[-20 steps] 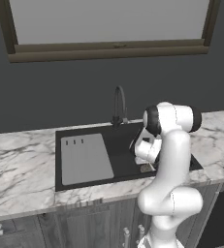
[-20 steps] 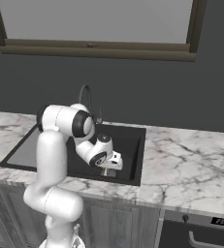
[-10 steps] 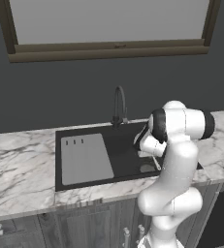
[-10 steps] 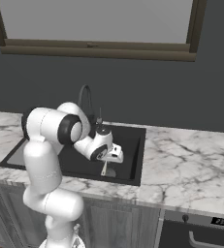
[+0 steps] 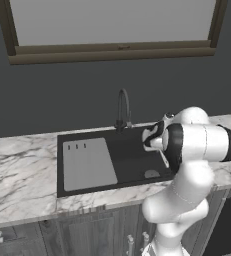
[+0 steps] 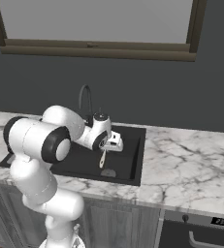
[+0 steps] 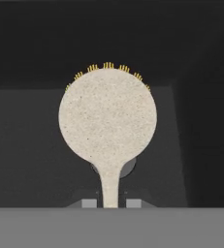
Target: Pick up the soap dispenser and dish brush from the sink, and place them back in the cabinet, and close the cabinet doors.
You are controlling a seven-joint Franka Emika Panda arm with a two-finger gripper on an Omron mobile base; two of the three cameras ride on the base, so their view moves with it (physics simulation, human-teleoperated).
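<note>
Left base view, read from its left edge: marble tabletop (image 5: 17, 165), then the black sink (image 5: 87, 140) with its grey drainboard insert (image 5: 87, 162) on the left side of the basin and the dark curved faucet (image 5: 123, 107) behind it. Right of the faucet the tool (image 5: 163, 156) hangs over the right part of the basin, above the drain (image 5: 151, 174). In the right base view the dish brush (image 6: 103, 159) hangs down from the tool (image 6: 108, 147), clear of the sink floor, the drain (image 6: 108, 173) below it.

Hand view settles the grip: the tool (image 7: 109, 203) is closed tight on the brush's pale handle near the head, fingertips (image 7: 88, 203) pressed to either side, and the round speckled head (image 7: 107, 116) stands out beyond them with yellow bristle tips along its far rim.

My judgement is that the brush is light and rigid, so a pinch on the handle suffices. Held near the head, though, the free handle's weight could make it swing or pivot between the fingers during a fast move.
</note>
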